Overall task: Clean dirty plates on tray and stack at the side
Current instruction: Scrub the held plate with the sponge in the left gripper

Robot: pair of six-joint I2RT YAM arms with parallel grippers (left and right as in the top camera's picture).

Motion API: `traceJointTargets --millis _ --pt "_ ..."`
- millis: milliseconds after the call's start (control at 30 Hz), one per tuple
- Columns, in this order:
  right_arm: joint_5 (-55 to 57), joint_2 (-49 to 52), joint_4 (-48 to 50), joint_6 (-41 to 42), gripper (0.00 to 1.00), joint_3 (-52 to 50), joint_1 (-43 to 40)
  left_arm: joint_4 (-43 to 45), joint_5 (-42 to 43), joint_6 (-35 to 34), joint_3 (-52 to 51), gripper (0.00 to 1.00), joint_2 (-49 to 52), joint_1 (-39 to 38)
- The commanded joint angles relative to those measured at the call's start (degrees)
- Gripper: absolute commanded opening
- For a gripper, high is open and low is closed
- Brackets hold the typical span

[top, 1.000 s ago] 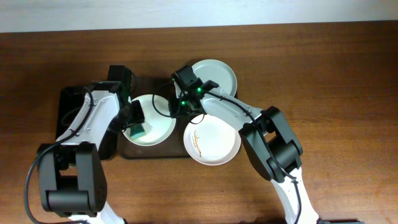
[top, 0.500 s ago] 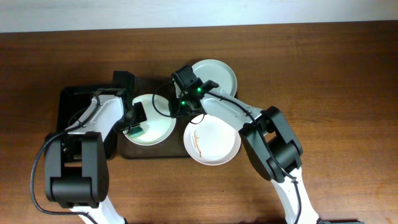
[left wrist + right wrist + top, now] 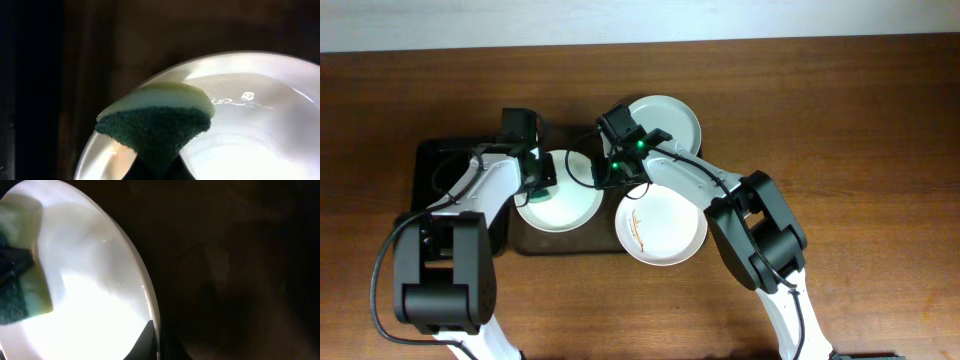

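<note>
On the tray, the left plate is being scrubbed, its rim apparently pinched by the right gripper. The left gripper has been swept from the plate's near edge up to its far-left rim, the sponge clenched. Wiping looks underway; the smeared plate is not yet touched, and nothing is stacked.

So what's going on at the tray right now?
The left tool holds a green sponge at the edge of the left plate on the brown tray. The right tool grips that plate's rim, apparently to steady it. The smeared plate and the far plate sit untouched; nothing is stacked at the side yet.
</note>
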Motion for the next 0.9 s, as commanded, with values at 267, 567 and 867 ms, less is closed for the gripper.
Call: traceJointTargets --millis 267,567,867 --pt "0.92 0.85 -0.7 -0.37 0.04 0.59 -0.31 -11.3 -3.13 2.99 -0.09 0.01 0.52 -2.16" --pt "0.92 0.85 -0.7 -0.37 0.05 0.59 -0.31 4.46 0.44 -0.96 -0.09 0.01 0.52 -2.38" --pt "0.9 0.85 -0.7 -0.37 0.05 0.59 -0.31 -10.29 14.86 8.68 -0.09 0.01 0.52 -2.29"
